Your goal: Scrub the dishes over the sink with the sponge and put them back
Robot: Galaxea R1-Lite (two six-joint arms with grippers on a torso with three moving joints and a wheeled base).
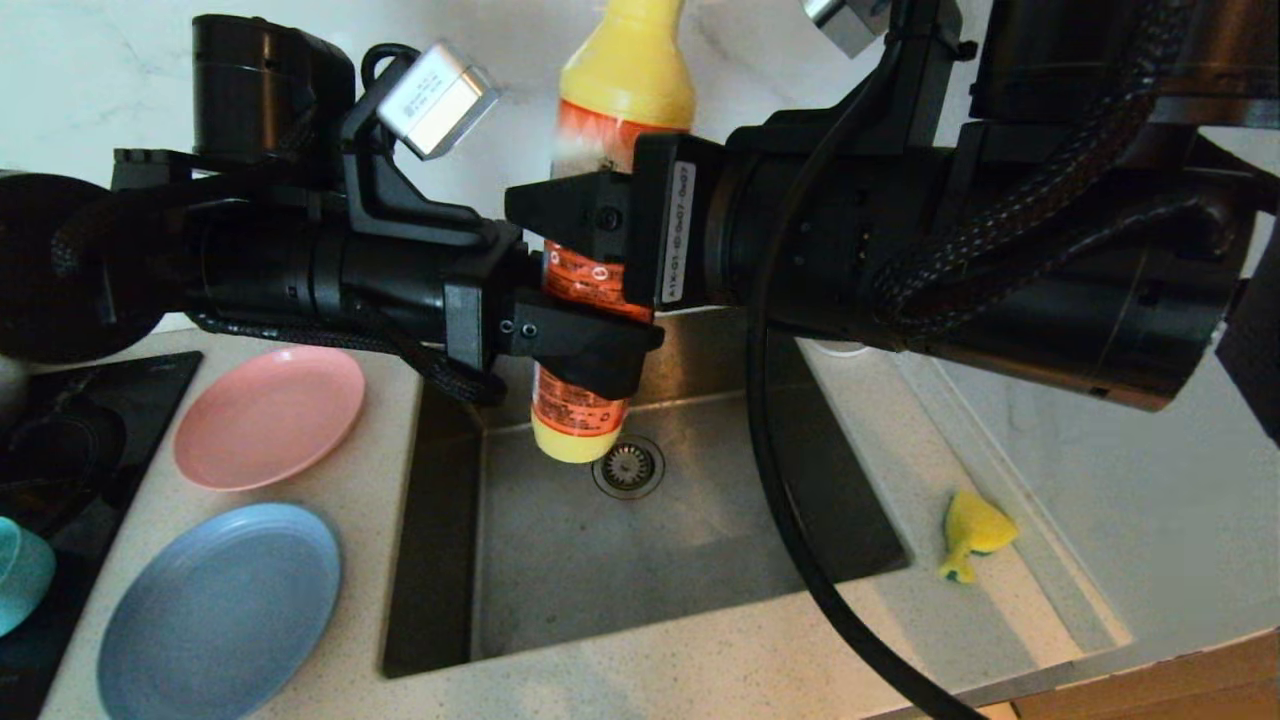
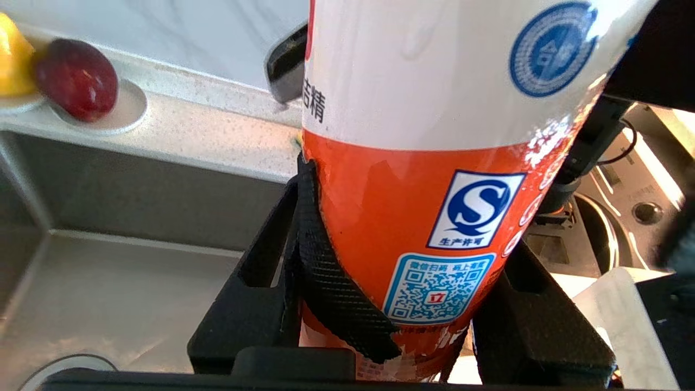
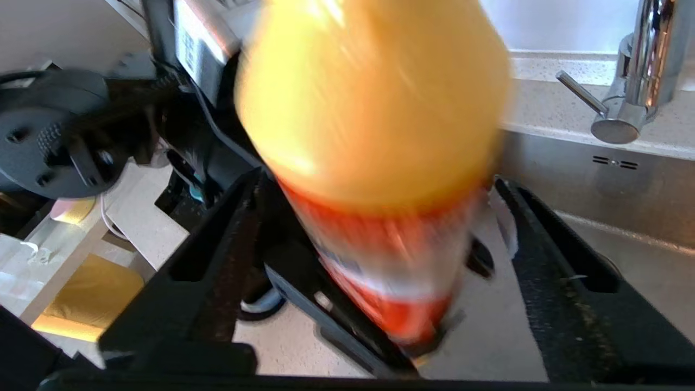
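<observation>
The left hand (image 1: 590, 340) clamps the orange bottle (image 1: 590, 290) upright over the sink (image 1: 560, 560), while the right hand (image 1: 575, 215) stands open around it; the sponge (image 1: 972, 532) waits on the desk (image 1: 700, 670)

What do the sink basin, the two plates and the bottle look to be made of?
Sink: brushed stainless steel by its grey, dull sheen. Pink plate and light-blue plate: probably matte plastic, with flat colour and no glaze highlights, though matte ceramic is possible. Bottle: glossy plastic with a printed film label.
</observation>
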